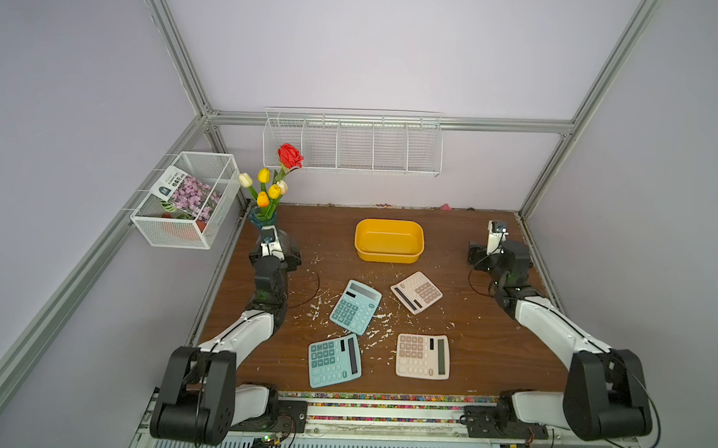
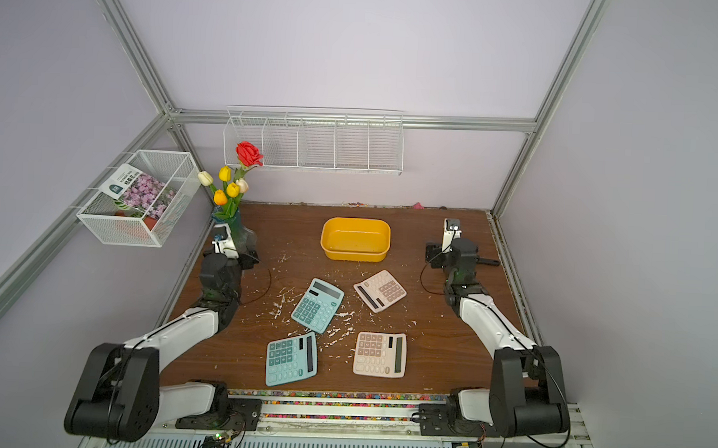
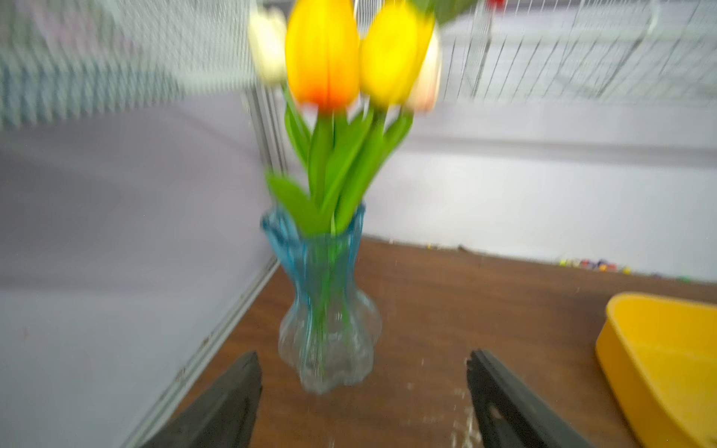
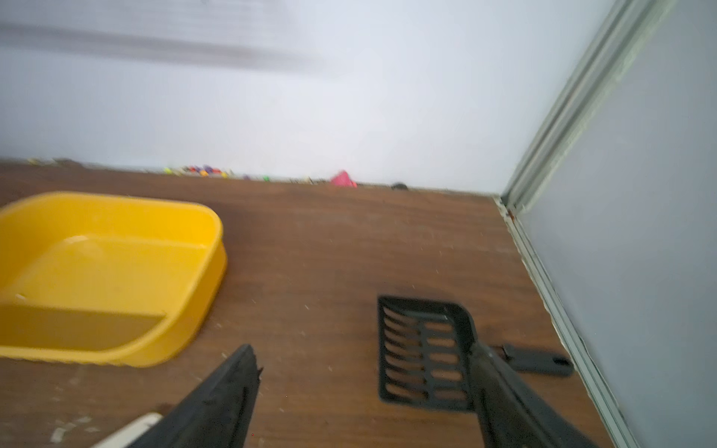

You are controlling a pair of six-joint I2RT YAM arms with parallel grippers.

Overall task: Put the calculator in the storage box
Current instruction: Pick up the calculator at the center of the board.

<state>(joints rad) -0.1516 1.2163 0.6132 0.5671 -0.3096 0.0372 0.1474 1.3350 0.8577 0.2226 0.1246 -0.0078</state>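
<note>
Calculator in pink (image 1: 416,292) lies near the empty storage box (image 1: 387,257) (likely first pick, being closest); left pincer (image 3: 364,353) and right pincer (image 4: 362,347) both gape, holding nothing.

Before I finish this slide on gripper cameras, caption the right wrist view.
Open right gripper over the wooden table, near the empty yellow storage box and a black slotted scoop.

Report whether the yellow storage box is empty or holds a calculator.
Empty. The storage box shows only bare yellow floor in both top views; four calculators lie outside it on the table.
</note>
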